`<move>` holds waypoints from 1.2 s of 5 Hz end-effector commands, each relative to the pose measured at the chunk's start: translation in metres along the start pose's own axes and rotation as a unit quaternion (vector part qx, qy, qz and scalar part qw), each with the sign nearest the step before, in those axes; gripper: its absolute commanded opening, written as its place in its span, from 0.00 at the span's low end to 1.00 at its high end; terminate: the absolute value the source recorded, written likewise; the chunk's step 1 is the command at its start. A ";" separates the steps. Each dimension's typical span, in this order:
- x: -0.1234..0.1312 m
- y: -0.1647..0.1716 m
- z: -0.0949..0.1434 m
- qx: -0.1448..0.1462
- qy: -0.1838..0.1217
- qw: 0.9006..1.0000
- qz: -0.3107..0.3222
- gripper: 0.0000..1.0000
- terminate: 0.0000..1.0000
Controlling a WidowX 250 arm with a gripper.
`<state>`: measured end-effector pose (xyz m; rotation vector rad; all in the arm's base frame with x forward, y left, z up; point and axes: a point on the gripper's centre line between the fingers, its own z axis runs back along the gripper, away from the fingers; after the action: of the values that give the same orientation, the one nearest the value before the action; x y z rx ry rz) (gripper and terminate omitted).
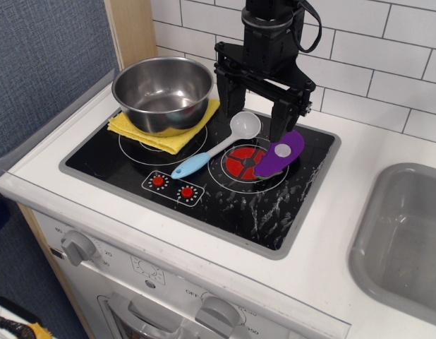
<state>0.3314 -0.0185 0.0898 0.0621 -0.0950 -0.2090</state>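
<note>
My black gripper [251, 121] hangs open over the back of the toy stove [274, 212], its two fingers spread wide. Between and just below the fingers lies the white bowl of a spoon [244, 126] whose light blue handle runs down-left across the cooktop. A purple eggplant-shaped piece [281, 153] rests on the red right burner [243, 162], close under the right finger [280, 120]. Nothing is held.
A steel bowl [162, 92] sits on a yellow cloth [165, 138] over the left burner. A grey sink [405, 233] lies to the right. White tiled wall stands behind, a wooden post at the back left, and knobs [78, 247] line the stove front.
</note>
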 end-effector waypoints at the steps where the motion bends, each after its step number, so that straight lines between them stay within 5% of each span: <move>1: 0.000 0.000 0.000 0.000 0.000 1.000 0.000 1.00 0.00; 4: 0.009 0.080 0.016 0.015 -0.017 0.997 0.070 1.00 0.00; 6: 0.018 0.104 -0.024 0.016 0.021 0.996 0.080 1.00 0.00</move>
<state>0.3700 0.0753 0.0558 0.0763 -0.0095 -0.0534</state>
